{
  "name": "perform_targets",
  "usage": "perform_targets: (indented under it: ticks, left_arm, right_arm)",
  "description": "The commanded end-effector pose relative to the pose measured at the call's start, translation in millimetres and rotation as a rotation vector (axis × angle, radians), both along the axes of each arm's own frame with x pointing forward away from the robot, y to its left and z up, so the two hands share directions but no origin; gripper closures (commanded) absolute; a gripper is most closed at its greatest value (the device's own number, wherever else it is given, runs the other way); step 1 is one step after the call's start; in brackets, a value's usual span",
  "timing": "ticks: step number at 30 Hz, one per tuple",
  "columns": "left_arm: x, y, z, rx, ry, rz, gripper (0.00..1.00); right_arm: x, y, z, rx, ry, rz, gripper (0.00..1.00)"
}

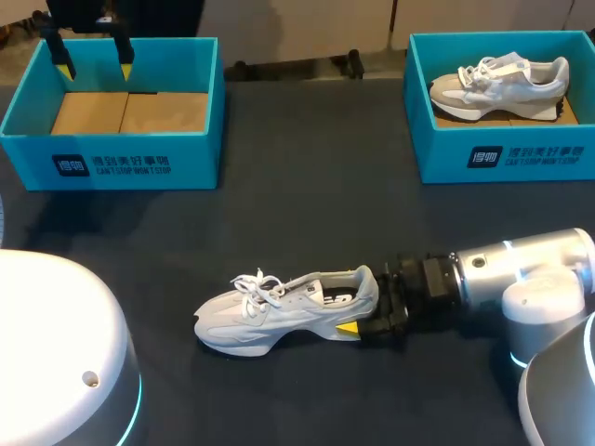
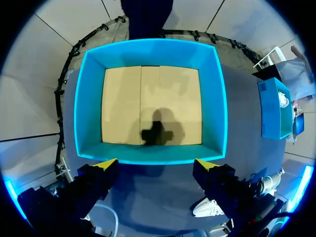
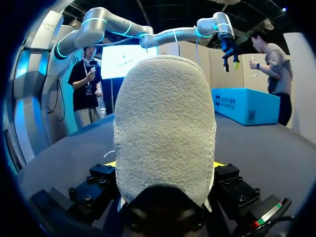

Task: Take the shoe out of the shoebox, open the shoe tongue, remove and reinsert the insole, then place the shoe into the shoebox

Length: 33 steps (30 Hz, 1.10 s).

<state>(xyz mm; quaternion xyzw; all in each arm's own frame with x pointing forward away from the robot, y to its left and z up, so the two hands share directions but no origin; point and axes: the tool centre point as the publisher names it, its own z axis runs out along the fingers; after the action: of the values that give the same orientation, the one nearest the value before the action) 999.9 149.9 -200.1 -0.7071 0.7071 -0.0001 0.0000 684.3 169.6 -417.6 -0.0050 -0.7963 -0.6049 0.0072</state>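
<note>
A: Shoe in the head view?
B: Out of both boxes, standing on its sole on the dark table, toe toward the left, heel toward the right arm, laces loose.
A: And the right gripper?
B: Clamped on the heel, with one yellow-tipped finger against the near side of the sole and the other behind the heel collar.
A: Left gripper?
B: Hanging over the left shoebox, fingers apart, holding nothing. Over on the right, a second shoe lying in the right shoebox.
A: Left wrist view?
B: Looking straight down into the left shoebox, onto a cardboard floor marked by the tool's shadow. Left gripper spread wide, tips just short of the box's near wall. Toe of the shoe peeking out beside one finger, right shoebox off to the side.
A: Right wrist view?
B: Mostly the shoe, its pale fuzzy heel squeezed between the fingers of the right gripper, with yellow slivers showing at either side. Far ahead, the left gripper above the left shoebox.
</note>
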Motion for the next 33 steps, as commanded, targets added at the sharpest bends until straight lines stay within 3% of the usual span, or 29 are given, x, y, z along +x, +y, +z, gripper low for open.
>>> perform_targets:
  ticks: [1,27,30,33]
  left_arm:
    - [0.1,0,0,0.0,0.0,0.0,0.0]
    - [0.1,0,0,0.0,0.0,0.0,0.0]
    - [0.0,-19,37,-0.071,-0.107,0.028,0.0]
    - [-11.3,-34,55,-0.125,-0.121,0.009,0.0]
  right_arm:
    - [-2.1,2,1,0.0,-0.012,-0.03,1.0]
    - [6.0,0,-1,0.002,-0.01,-0.047,1.0]
    - [6.0,0,-1,0.002,-0.01,-0.047,1.0]
    - [6.0,0,-1,0.002,-0.01,-0.047,1.0]
